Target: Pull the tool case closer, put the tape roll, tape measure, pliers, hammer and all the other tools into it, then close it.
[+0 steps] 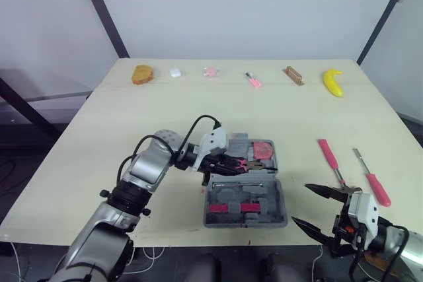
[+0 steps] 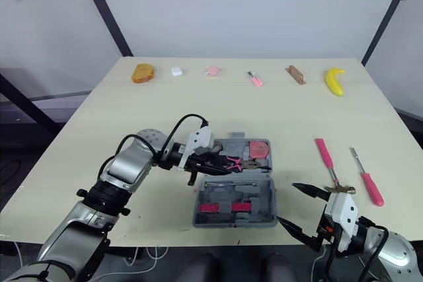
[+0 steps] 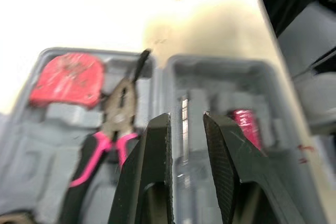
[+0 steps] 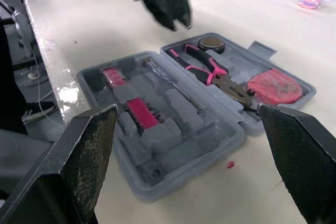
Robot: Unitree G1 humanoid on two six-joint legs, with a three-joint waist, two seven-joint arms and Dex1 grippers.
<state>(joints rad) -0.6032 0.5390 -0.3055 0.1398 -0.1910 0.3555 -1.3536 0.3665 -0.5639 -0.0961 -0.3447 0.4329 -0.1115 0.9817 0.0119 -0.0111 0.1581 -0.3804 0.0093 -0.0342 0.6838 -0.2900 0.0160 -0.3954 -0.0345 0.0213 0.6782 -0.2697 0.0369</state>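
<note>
Left gripper (image 1: 229, 162), slightly parted and empty, hovers over pliers (image 4: 210, 72) seated in tool case (image 1: 281, 219); right gripper (image 1: 301, 204) gapes wide, likely awaiting nearby hammer (image 1: 328, 155).

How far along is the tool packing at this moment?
Done: case near and open, pliers and tape measure inside. In hand: nothing; left pincer hovers over the case, right pincer wide open by it. Left: hammer and screwdriver lie on the table, then closing.
</note>
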